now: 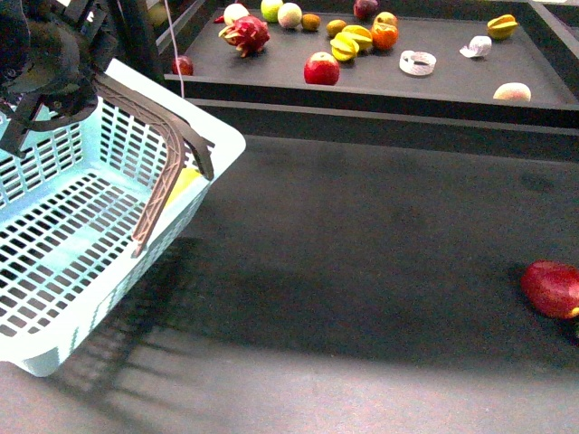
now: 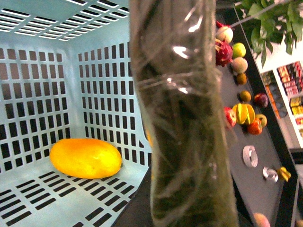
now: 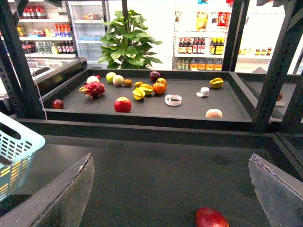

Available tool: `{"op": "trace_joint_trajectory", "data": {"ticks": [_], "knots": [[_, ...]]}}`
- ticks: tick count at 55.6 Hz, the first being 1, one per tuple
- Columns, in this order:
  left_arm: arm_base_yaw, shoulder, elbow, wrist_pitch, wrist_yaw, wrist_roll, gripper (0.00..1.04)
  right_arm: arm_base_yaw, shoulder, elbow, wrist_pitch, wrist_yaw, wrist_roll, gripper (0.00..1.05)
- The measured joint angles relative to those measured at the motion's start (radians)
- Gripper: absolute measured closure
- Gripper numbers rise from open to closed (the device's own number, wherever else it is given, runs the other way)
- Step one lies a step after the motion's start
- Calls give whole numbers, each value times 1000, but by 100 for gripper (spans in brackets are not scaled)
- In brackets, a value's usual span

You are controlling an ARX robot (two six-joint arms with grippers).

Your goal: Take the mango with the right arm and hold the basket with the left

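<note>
Both halves of task judged done: mango (image 2: 85,158) is seen lying inside basket (image 1: 54,262), in corner. Basket, tilted on table (image 1: 362,271), is gripped at handle (image 1: 172,163) by left jaws (image 1: 36,99). Right jaws (image 3: 173,198) are spread, nothing held.

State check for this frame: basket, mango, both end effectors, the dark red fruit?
basket: tilted, one side raised
mango: lying inside the basket
left end effector: at the basket handle, closure unclear
right end effector: open, empty
dark red fruit: loose on the counter
</note>
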Motion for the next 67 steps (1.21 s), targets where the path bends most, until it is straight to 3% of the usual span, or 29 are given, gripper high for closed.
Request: {"op": "trace_joint_trajectory", "data": {"ticks": [21, 48, 57, 67], "knots": [[15, 89, 34, -24, -5, -342, 100, 0, 0, 0, 0, 0, 0, 8], [20, 141, 76, -40, -19, -475, 100, 0, 0, 0, 0, 0, 0, 8], [19, 121, 73, -72, -16, -471, 70, 0, 0, 0, 0, 0, 0, 8], [26, -60, -19, -173, 24, -418, 26, 0, 0, 0, 0, 0, 0, 8]]}}
